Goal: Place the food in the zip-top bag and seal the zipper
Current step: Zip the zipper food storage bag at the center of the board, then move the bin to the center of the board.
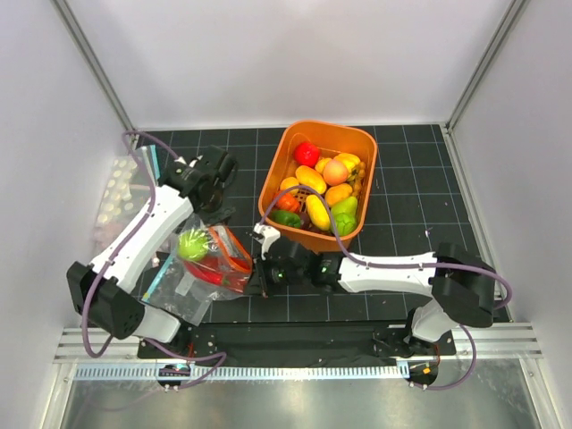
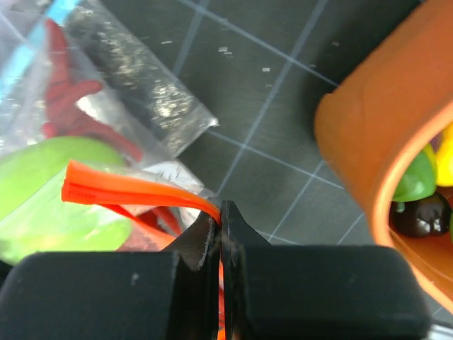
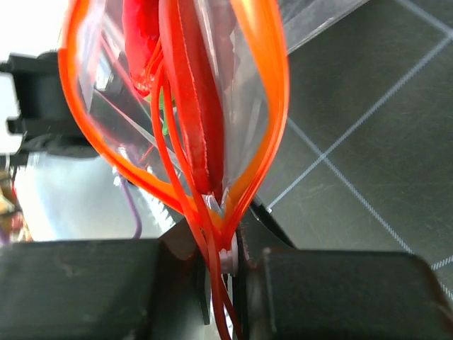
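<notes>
The clear zip-top bag point(image 1: 223, 279) lies between the two arms, with the round light-green fruit point(image 1: 192, 244) and the red lobster point(image 1: 207, 273) inside it. My left gripper point(image 1: 214, 220) is shut on the far end of the red-orange zipper point(image 1: 238, 253). In the left wrist view the zipper point(image 2: 134, 189) runs into the left gripper point(image 2: 221, 214), beside the fruit point(image 2: 49, 202). My right gripper point(image 1: 262, 268) is shut on the near end. In the right wrist view the zipper point(image 3: 272, 106) gapes apart above the right gripper point(image 3: 228, 237), and a long red toy point(image 3: 195, 106) shows through the mouth.
An orange basket point(image 1: 275, 170) of yellow, orange, red and green toy produce stands just right of the bag, close to both grippers; its wall point(image 2: 375, 142) fills the right of the left wrist view. A flat clear bag with a teal strip point(image 1: 170, 290) lies under the zip-top bag.
</notes>
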